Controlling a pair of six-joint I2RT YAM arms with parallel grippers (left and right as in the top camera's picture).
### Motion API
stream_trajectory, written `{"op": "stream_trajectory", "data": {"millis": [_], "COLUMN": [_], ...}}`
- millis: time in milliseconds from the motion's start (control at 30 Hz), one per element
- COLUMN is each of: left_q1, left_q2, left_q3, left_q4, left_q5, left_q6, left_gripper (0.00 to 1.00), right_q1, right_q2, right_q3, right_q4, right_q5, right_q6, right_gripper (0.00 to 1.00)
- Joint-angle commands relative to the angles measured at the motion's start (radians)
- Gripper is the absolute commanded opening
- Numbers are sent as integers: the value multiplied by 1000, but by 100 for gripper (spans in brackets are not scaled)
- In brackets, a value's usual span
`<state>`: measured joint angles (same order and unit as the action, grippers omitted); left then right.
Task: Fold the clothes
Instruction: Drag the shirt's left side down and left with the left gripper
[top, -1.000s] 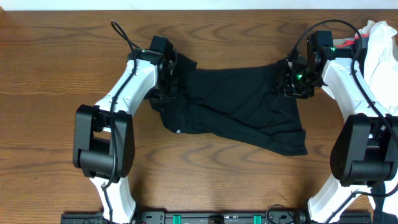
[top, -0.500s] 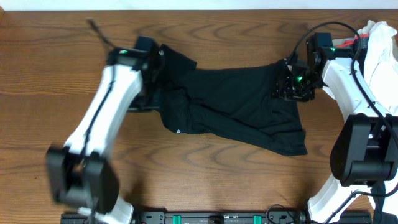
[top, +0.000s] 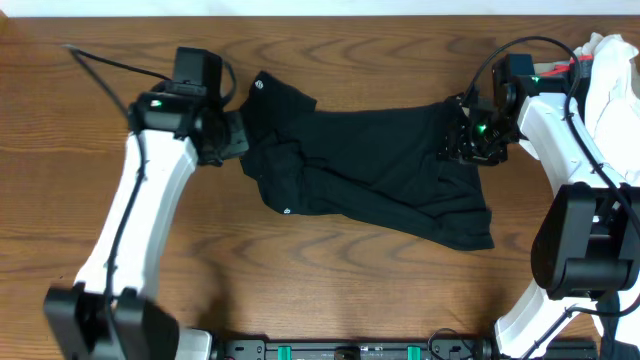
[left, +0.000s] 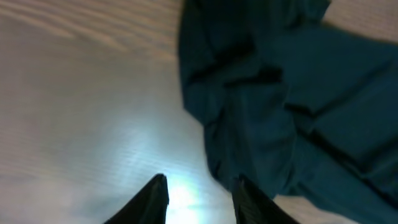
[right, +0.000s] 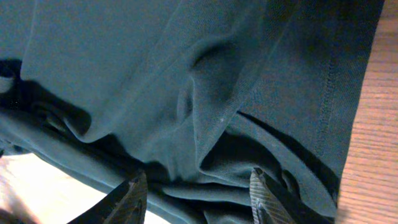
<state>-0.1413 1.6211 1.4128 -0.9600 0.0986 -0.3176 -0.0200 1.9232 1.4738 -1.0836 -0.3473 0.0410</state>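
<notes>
- At the T-shirt's (top: 370, 170) left edge, the left gripper (top: 234, 135) is hard to read from overhead. Its fingers sit dark against dark cloth under the arm's wrist housing, so their gap cannot be judged there.
- Its own wrist view is blurred and cuts the fingers (left: 155, 199) off at the bottom edge, leaving only two dark tips.
- Those tips stand apart with bare, glare-lit table (left: 93, 93) between them, and they hold nothing. The tip nearer the T-shirt overlaps its rumpled edge, but I cannot tell whether it touches the cloth.
- At the T-shirt's upper right corner, the right gripper (top: 464, 140) is largely hidden overhead by its own wrist and cables.
- Its wrist view shows the fingertips (right: 132, 202) spread wide and cropped at the bottom edge. Bunched folds of the T-shirt lie between them, and they are not clamped on the fabric.
- Only the overhead view shows the whole T-shirt, lying crumpled on the table between the two arms. A small white logo mark (top: 285, 210) sits near its lower left edge, and a white speck (top: 259, 85) at its upper left corner is too small to identify.
- Only the right wrist view shows a stitched hem running down the T-shirt's right side, beside the wood grain.
- Right of the T-shirt, past the right arm, a white cloth (top: 612, 75) is cut off by the picture's edge.
</notes>
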Motion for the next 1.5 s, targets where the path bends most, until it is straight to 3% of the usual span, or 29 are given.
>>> {"op": "stream_trajectory", "data": {"millis": [0, 367, 733, 1100, 1467], "left_q1": [-2, -2, -2, 23, -28], "left_q2": [104, 332, 327, 240, 268], "left_q3": [-63, -69, -69, -64, -68], "left_q4": [66, 203, 261, 199, 247], "left_q5": [84, 147, 277, 256, 248], "left_q6": [-6, 9, 27, 54, 54], "left_gripper": [38, 39, 39, 38, 44], "right_q1": [4, 3, 3, 2, 3], "right_q2": [2, 2, 2, 2, 2], "right_q3": [2, 2, 2, 2, 2], "right_q4": [-5, -10, -10, -9, -8], "right_q5": [0, 0, 0, 0, 0], "right_q6": [-13, -13, -32, -43, -43], "right_gripper": [52, 52, 53, 54, 54]}}
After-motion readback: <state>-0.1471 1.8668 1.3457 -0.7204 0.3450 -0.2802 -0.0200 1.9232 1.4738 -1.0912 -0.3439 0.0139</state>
